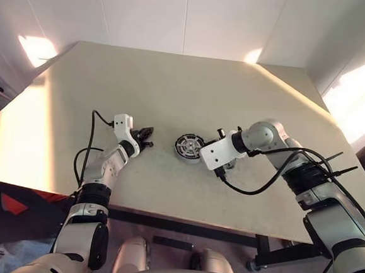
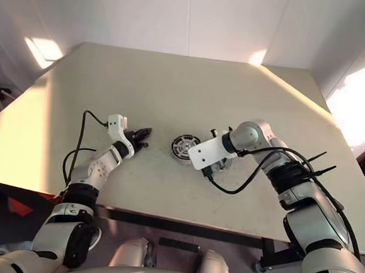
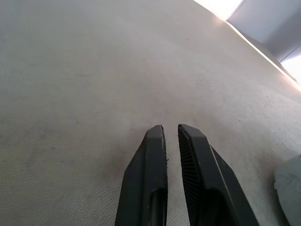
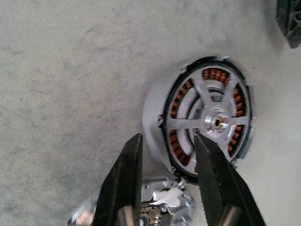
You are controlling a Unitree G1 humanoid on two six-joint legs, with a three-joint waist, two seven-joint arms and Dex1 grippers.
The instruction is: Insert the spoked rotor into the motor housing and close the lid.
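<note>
Copper-red windings visible through spoked rotor (image 4: 214,123) seated in motor housing (image 1: 188,147) on table (image 1: 173,91); right gripper (image 4: 167,155) parted, empty; left gripper (image 3: 170,141) nearly closed, empty.

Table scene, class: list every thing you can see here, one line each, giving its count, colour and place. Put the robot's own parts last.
Table: one, pale beige, spanning the scene with sun patches at its far corners.
Motor housing: one, dark rim with copper-red windings, lying near the table's middle between the two arms.
Rotor: one, silver-grey and spoked, seated in the housing, windings showing through its slots.
Metal part: one, silvery, on the table beside the housing, below the right pincer; what it is cannot be told.
Left pincer: one, black fingers nearly together, empty, to the housing's left.
Right pincer: one, black fingers parted, empty, just above the housing.
</note>
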